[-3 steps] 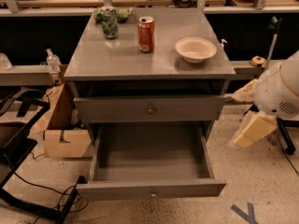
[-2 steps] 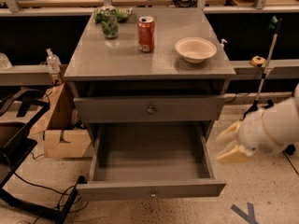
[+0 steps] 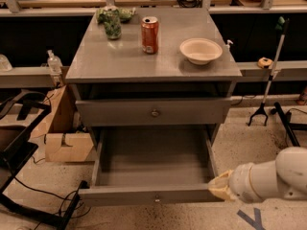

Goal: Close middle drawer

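The middle drawer [image 3: 152, 194] is pulled far out at the bottom of the grey cabinet. It is a shallow, empty tray with a low face panel and a small round knob [image 3: 155, 199]. My gripper [image 3: 219, 186] is the cream tip of my white arm, which comes in from the right. It sits at the right end of the drawer's face panel, touching or nearly touching the front right corner. Above, a grey drawer with a taller face and a bigger knob [image 3: 155, 112] stands slightly out.
On the cabinet top [image 3: 96, 56] stand a red can [image 3: 149, 34], a white bowl [image 3: 201, 50] and a green bag [image 3: 112, 22]. A cardboard box [image 3: 62, 138] and cables lie on the left. A grabber tool [image 3: 268, 80] leans on the right.
My arm has swung down and to the left, from beside the cabinet's right side to the open drawer's front right corner. The drawer has not visibly moved.
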Tool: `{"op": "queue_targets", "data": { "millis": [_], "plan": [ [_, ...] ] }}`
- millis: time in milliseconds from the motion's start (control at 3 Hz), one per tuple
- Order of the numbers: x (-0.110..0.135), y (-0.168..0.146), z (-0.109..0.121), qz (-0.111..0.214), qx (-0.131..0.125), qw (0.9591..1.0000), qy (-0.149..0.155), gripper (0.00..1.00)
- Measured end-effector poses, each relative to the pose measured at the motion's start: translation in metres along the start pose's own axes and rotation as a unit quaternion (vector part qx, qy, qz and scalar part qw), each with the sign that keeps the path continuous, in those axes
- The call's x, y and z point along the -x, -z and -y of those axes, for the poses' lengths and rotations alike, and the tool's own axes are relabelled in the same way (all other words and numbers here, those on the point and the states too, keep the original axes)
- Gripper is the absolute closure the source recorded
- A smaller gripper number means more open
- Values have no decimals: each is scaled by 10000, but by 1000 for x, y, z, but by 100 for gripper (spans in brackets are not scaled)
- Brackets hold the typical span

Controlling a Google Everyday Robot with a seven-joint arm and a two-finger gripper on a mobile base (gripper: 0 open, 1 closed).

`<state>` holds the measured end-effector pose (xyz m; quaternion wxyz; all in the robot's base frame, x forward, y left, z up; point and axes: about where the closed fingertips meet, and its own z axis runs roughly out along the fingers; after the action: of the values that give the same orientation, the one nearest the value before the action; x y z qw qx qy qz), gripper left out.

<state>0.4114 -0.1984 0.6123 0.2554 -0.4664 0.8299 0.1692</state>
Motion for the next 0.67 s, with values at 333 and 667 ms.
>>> {"op": "queue_targets", "data": {
  "millis": [333,667],
  "plan": [
    [-12,-16,6,52,-286,9995,-138,100],
    [-11,-15,7,62,-312,9994,-133,100]
  ]
}}
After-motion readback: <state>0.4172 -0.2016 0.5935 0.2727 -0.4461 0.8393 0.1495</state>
